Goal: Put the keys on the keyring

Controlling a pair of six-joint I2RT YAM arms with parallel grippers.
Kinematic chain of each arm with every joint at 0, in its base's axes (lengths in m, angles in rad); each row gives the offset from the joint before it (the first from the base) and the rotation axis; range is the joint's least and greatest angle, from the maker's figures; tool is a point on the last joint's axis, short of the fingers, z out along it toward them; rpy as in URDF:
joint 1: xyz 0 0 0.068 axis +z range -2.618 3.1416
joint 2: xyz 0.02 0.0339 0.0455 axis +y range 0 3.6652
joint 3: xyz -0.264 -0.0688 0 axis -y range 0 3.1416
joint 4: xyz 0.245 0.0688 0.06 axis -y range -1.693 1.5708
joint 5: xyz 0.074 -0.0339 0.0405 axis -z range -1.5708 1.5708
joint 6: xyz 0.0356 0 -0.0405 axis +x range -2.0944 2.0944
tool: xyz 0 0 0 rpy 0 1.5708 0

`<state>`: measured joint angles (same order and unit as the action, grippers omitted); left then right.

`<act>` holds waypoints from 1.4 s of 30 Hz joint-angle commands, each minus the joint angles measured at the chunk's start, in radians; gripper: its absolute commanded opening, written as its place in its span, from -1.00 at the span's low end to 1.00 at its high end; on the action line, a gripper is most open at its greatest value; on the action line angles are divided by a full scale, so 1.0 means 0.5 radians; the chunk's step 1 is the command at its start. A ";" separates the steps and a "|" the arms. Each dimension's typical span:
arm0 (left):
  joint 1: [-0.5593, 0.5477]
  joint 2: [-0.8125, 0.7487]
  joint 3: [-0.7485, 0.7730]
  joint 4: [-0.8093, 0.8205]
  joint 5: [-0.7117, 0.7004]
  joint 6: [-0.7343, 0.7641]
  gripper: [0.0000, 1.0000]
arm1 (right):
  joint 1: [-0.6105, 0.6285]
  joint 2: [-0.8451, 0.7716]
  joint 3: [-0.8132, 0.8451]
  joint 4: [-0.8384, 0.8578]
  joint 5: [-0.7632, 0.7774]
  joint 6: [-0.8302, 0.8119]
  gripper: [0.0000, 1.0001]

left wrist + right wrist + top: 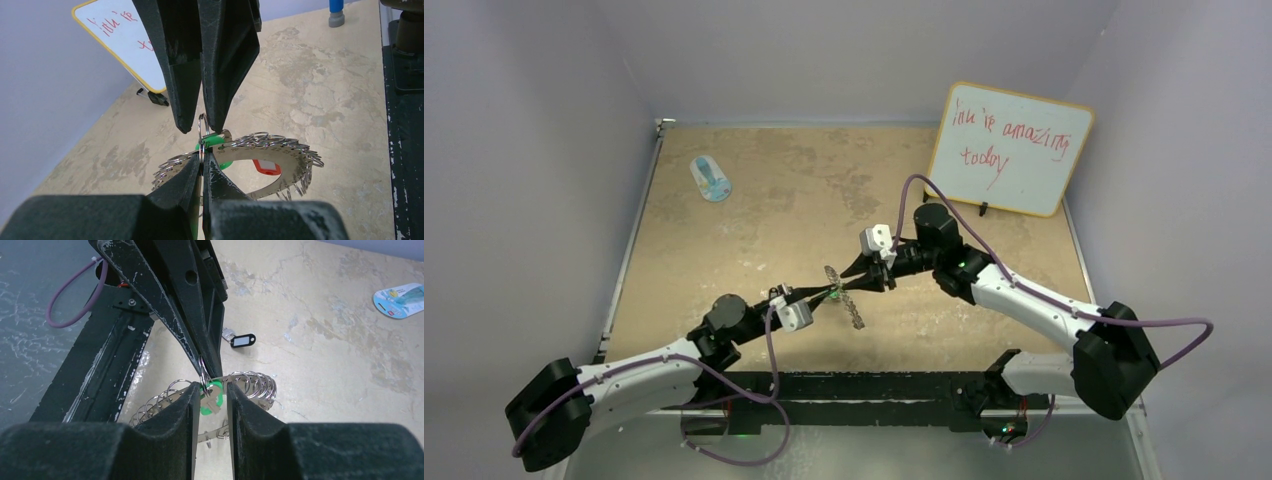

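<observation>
Two robot arms meet over the middle of a tan table (754, 210). Between them, lifted off the surface and tilted, is the keyring (856, 315). It is a large, flat, shiny silver disc with a wide round hole in its centre. Many small wire loops crowd its rim like a fringe.

The left claw (829, 294) is closed tight. Its two black fingers pinch the near edge of the keyring, where one small wire loop stands upright between their tips.

The right claw (852, 288) comes in from the opposite side with its tips just past that same loop. It is partly open, with a narrow gap between its fingers (185, 405). The green key (209, 401) hangs in that gap at the keyring's rim. It is a small silver key with a bright green oblong tag. I cannot tell whether the fingers press on it.

The black key (241, 341) lies flat on the table beyond the claws, its tag showing a white label. The red key (265, 167) also lies on the table, seen through the keyring's hole.

A whiteboard (1011, 148) with red handwriting leans at the far right. A blue-and-white oval (711, 179) lies at the far left, well apart from everything else.
</observation>
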<state>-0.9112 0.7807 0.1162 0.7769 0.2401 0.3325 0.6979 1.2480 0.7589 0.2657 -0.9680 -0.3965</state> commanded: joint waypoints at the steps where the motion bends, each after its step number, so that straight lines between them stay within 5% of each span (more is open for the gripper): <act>1: -0.005 0.003 0.065 0.106 0.050 -0.011 -1.00 | -0.005 -0.061 0.062 0.092 -0.066 0.035 -0.42; 3: -0.003 0.003 0.065 0.106 0.052 -0.011 -1.00 | -0.006 -0.071 0.050 0.099 -0.063 0.035 -0.50; 7: -0.005 -0.007 0.065 0.105 0.056 -0.011 -1.00 | -0.006 -0.040 0.056 0.056 -0.052 0.035 -1.00; 27: -0.005 -0.071 0.056 0.135 0.065 -0.019 -1.00 | -0.012 -0.108 -0.145 0.116 0.325 -0.059 -1.00; 42: -0.003 -0.029 0.050 0.166 0.069 -0.035 -1.00 | 0.010 -0.019 -0.361 0.635 0.357 0.034 -1.00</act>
<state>-0.9108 0.7731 0.1162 0.7612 0.2501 0.3321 0.7006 1.2293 0.6094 0.4709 -0.8402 -0.4011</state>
